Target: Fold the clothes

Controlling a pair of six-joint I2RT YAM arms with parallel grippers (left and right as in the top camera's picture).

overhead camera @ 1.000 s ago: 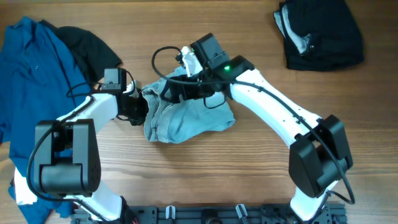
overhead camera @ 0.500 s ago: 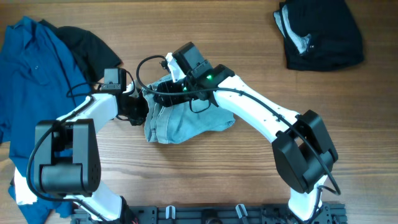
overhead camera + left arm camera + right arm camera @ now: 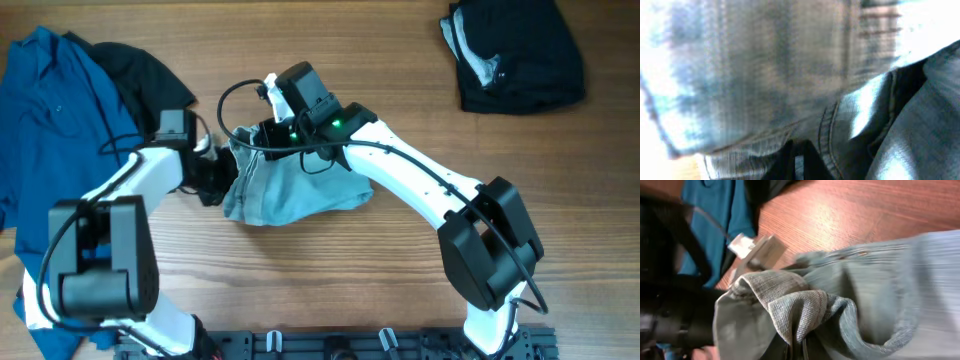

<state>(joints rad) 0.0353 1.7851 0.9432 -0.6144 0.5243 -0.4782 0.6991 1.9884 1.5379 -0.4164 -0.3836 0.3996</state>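
The pale blue denim shorts (image 3: 295, 190) lie crumpled at the table's middle. My left gripper (image 3: 216, 176) sits at their left edge; in the left wrist view its dark fingers (image 3: 797, 162) stand nearly together with denim (image 3: 765, 75) pinched between them. My right gripper (image 3: 255, 142) is at the shorts' upper left corner. It is shut on a raised fold of denim (image 3: 805, 310), its fingertips (image 3: 802, 349) mostly buried in cloth. The royal-blue shirt (image 3: 50, 110) lies at the far left, a black garment (image 3: 140, 70) beside it.
Another black garment (image 3: 515, 55) with a white lining lies at the back right. The two arms stand close together over the shorts' left side; my left arm (image 3: 670, 305) fills the right wrist view's left. Bare wood (image 3: 330, 290) runs along the front.
My right gripper moved left to the shorts' upper left corner and shut on a fold. The shorts' left edge shifted slightly left with my left gripper.
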